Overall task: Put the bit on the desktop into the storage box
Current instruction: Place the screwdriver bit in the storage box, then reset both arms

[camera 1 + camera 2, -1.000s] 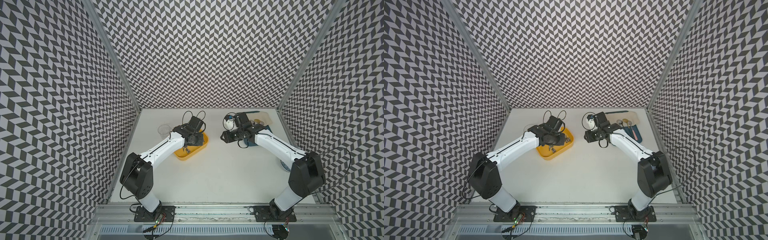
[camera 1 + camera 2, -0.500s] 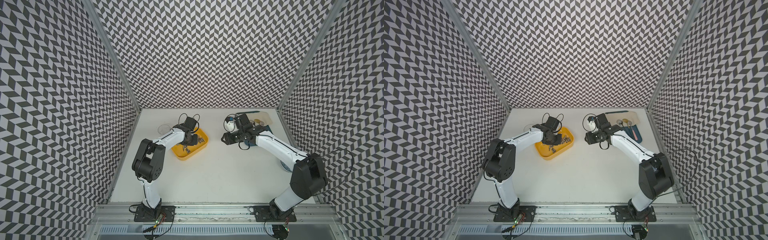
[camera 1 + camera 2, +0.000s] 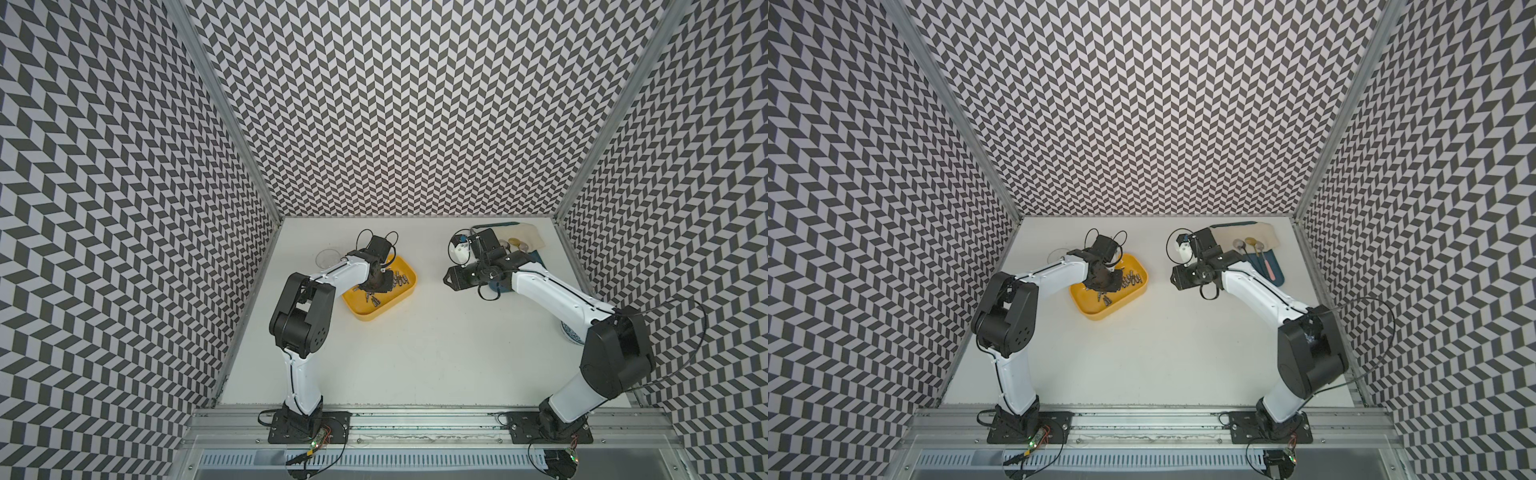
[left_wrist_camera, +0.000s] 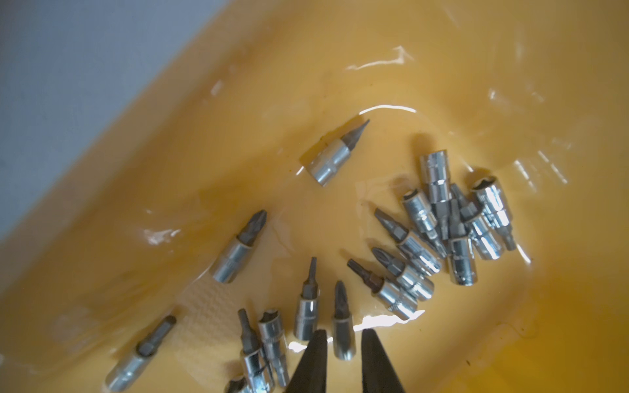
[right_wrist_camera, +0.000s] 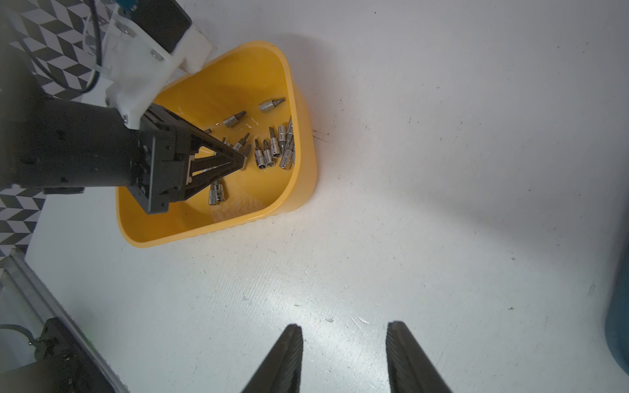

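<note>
Hovering inside the yellow storage box [image 3: 370, 318], the left pincer [image 4: 343, 335] stands slightly parted around a screwdriver bit [image 4: 340, 306]. Beside the box, the right pincer [image 5: 344, 326] gapes empty.

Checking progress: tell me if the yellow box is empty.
Not empty. Many bits lie on the floor of the box, in both wrist views.

Lighting: we are seeing bright, even light; white glare is streaking the storage box [image 4: 442, 78] floor, soft shadow falling beside it.
</note>
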